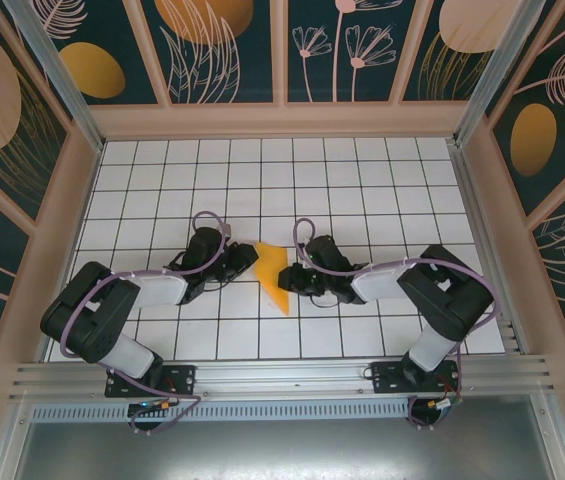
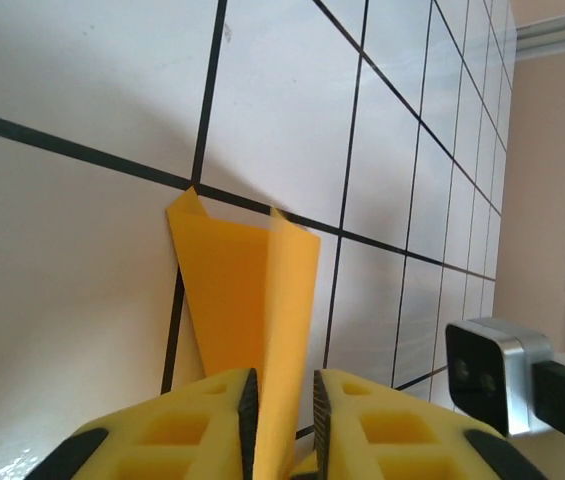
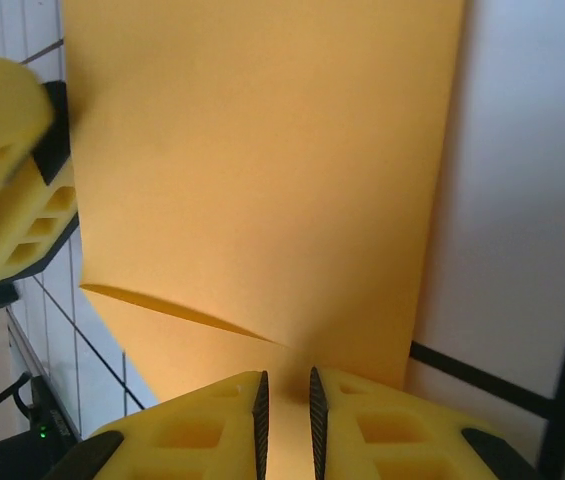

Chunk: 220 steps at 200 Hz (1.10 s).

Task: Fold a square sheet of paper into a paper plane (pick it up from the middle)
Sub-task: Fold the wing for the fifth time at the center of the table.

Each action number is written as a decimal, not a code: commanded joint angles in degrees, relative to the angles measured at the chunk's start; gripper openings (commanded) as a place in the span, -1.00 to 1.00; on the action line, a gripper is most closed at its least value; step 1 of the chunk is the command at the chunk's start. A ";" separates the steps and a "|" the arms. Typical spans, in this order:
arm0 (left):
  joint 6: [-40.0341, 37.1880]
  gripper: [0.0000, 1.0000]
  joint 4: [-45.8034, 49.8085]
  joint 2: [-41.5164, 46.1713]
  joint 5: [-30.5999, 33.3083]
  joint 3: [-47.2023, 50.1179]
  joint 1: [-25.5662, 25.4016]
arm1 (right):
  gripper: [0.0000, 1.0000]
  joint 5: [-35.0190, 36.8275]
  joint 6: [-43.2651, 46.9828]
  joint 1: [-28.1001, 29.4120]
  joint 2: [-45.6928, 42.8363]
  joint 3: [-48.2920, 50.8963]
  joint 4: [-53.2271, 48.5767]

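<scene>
The paper plane [image 1: 274,275] is a pointed orange-yellow folded shape in the middle of the white grid table [image 1: 362,180], its tip toward the arm bases. My left gripper [image 1: 250,258] meets its upper left edge and my right gripper [image 1: 290,278] its right side. In the left wrist view an upright flap of the paper [image 2: 232,290] runs between the nearly closed jaws of the left gripper [image 2: 284,420]. In the right wrist view the paper [image 3: 262,170] spreads out ahead with one raised fold, and its near edge sits between the narrow jaws of the right gripper [image 3: 287,420].
The left gripper's yellow fingers [image 3: 2,170] sit at the paper's far side in the right wrist view. The right arm's wrist camera [image 2: 502,375] is close by in the left wrist view. Wooden side walls [image 1: 72,200] and a metal rail [image 1: 282,375] bound the table.
</scene>
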<state>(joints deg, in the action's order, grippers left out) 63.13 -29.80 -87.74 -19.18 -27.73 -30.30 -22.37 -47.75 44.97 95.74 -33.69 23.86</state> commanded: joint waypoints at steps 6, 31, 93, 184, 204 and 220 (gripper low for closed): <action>-3.71 -0.22 2.81 -0.10 -1.02 -1.00 0.19 | -0.55 -0.66 1.39 -1.07 1.07 1.50 1.28; -6.29 -0.10 4.44 -1.55 -2.97 -2.84 0.26 | -0.55 -1.88 3.35 -2.08 1.55 1.92 -0.32; -10.78 0.09 15.57 -3.05 2.44 -8.33 0.25 | -0.56 -5.66 5.95 -4.71 1.80 3.98 0.75; -8.75 0.18 11.56 -6.07 -1.30 -8.13 0.25 | -0.56 -7.69 5.76 -6.21 2.94 5.84 3.00; -9.15 0.16 11.83 -7.07 -2.10 -8.92 0.26 | -0.56 -7.21 5.86 -6.21 3.01 5.70 2.63; -8.84 0.14 10.75 -8.11 -3.64 -9.19 0.26 | -0.56 -7.08 6.08 -6.21 3.15 5.40 2.03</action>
<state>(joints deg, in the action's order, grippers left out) 54.19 -16.71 -93.34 -19.35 -35.57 -29.91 -31.11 -43.35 39.29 96.57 -29.82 29.19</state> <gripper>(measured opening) 0.577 0.221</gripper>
